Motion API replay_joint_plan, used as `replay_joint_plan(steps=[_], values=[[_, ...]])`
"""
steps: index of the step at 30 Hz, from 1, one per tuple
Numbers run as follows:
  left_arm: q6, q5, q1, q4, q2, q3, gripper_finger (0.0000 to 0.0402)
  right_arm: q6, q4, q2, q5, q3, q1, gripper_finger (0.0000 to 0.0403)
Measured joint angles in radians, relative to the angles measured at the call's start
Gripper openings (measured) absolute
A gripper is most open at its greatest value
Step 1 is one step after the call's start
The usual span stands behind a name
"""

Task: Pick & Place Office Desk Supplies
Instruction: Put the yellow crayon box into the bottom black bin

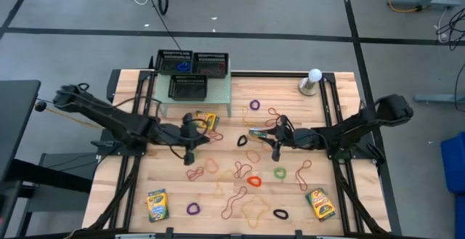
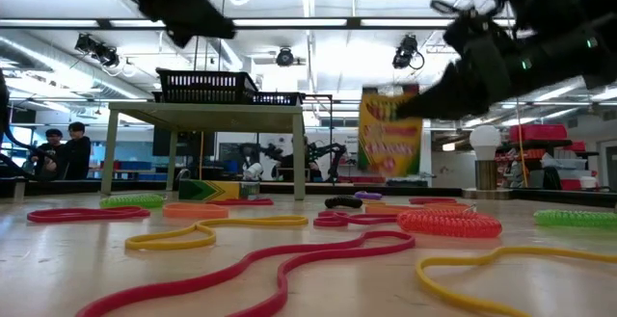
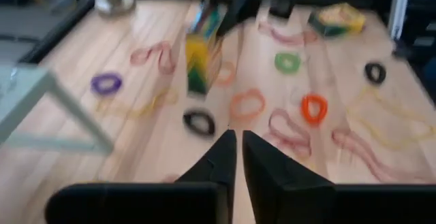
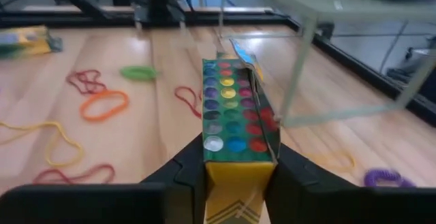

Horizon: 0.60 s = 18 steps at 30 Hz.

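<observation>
Wooden tabletop (image 1: pixel 341 123) strewn with rubber bands (image 1: pixel 253 181), mostly unsorted. Right gripper (image 4: pixel 235 173) jaws grasping one crayon box (image 4: pixel 235 115) beside the shelf (image 1: pixel 218 97); left gripper (image 3: pixel 238 146) jaws clenched empty. Three boxes left.

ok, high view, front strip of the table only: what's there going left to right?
crayon box → purple rubber band → tan rubber band → black rubber band → second crayon box.
</observation>
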Motion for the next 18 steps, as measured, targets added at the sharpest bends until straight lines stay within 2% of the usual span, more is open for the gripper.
replay_joint_plan(steps=[4,7,12,16,18], values=[[-0.068,-0.001,-0.003,-0.162,-0.049,0.013,0.0079,-0.016,-0.189,-0.039,-0.035,0.117,0.0,0.011],[-0.097,-0.01,-0.002,-0.229,-0.057,0.014,0.0114,-0.062,-0.244,0.003,-0.114,0.232,-0.003,0.0101],[-0.083,-0.004,-0.002,-0.238,-0.039,0.015,0.0165,-0.137,-0.243,0.198,-0.274,0.404,-0.043,0.0106],[-0.078,0.034,-0.002,-0.237,-0.031,0.015,0.0196,-0.159,-0.239,0.392,-0.351,0.522,-0.089,0.0109],[-0.077,0.042,-0.009,-0.236,-0.031,0.015,0.0207,-0.179,-0.233,0.469,-0.356,0.568,-0.105,0.0106]])
